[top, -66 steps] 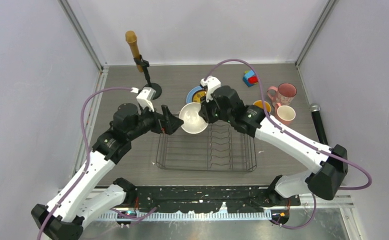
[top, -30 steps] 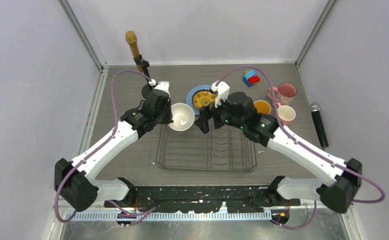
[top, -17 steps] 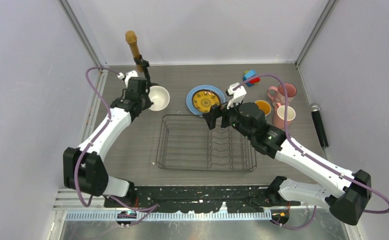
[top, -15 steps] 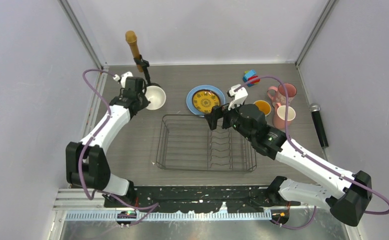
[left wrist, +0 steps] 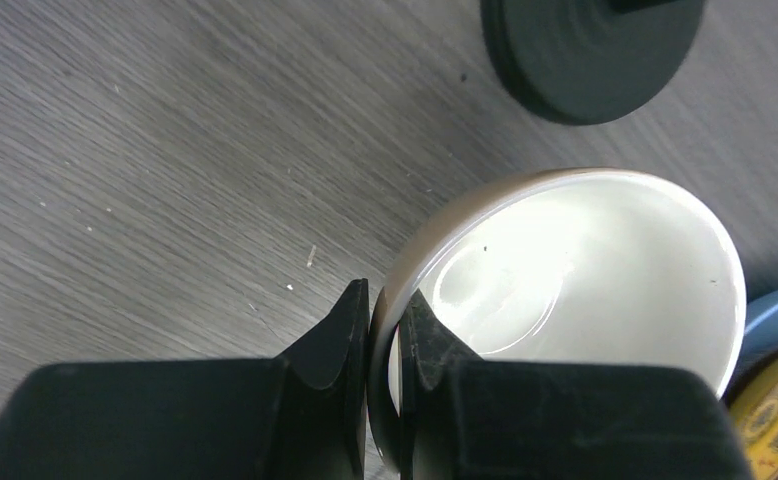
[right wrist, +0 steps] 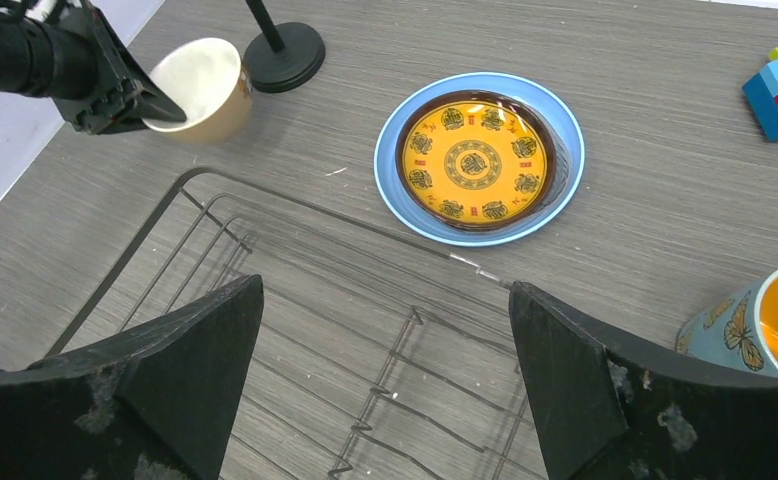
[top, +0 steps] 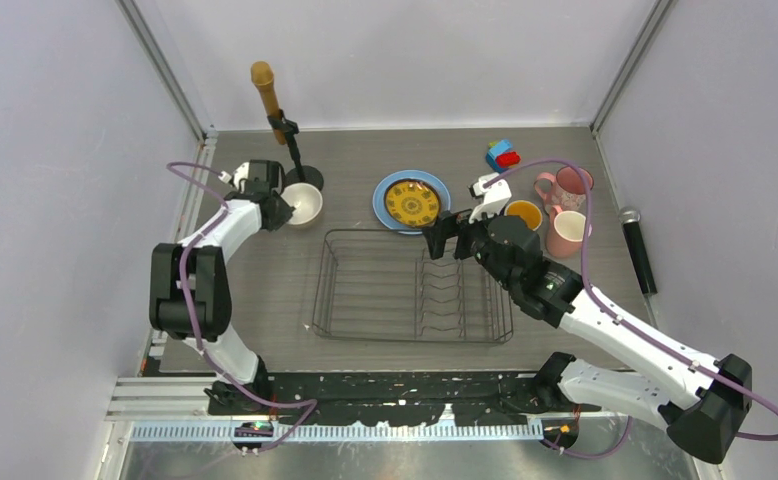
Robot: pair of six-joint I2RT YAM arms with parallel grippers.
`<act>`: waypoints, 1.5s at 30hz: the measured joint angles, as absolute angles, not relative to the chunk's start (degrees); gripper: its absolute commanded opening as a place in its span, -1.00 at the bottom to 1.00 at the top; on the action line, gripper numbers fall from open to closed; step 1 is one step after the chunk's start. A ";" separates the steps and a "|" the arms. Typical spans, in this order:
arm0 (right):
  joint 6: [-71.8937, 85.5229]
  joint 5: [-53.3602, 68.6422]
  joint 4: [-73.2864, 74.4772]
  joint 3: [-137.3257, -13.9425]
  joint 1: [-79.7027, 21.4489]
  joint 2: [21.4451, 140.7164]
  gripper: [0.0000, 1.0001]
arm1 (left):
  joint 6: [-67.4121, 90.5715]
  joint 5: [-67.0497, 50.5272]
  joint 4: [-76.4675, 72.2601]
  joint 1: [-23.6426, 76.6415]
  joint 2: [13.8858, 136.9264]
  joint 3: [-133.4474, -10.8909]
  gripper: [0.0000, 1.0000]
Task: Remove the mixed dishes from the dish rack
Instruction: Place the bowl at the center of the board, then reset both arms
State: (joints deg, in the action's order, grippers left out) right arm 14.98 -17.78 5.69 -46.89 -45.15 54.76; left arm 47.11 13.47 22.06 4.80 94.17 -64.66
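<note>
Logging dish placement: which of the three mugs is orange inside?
The blue mug, nearest the dish rack; the speckled pink mug and plain pink mug stand farther right.

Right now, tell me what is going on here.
The left arm's fingers are shut on the rim of the beige bowl, just beside the microphone stand's base, off the far left corner of the dish rack. The right arm's fingers stand open and empty over the rack's far edge; the rack holds no dishes. The yellow plate lies on the blue plate beyond it, and the mugs stand to the right.
</note>
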 measured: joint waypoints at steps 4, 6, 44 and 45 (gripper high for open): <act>14.98 -18.33 5.85 -46.59 -45.15 54.65 0.99 | 48.14 12.34 22.02 4.82 96.79 -63.57 -0.97; 15.00 -18.59 6.02 -46.37 -45.12 54.48 0.99 | 48.53 11.86 22.04 4.80 97.23 -62.92 -0.78; 20.91 -43.20 19.09 -48.16 -29.61 47.35 0.99 | 40.01 21.71 38.39 4.91 37.85 -53.06 0.99; 20.82 -43.51 19.09 -47.86 -29.61 46.94 0.99 | 39.90 21.89 38.87 4.91 38.22 -53.04 0.99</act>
State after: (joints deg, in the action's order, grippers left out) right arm 20.82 -43.51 19.09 -47.86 -29.61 46.94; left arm 39.90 21.89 38.87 4.91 38.22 -53.04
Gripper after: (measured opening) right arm 0.996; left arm 0.995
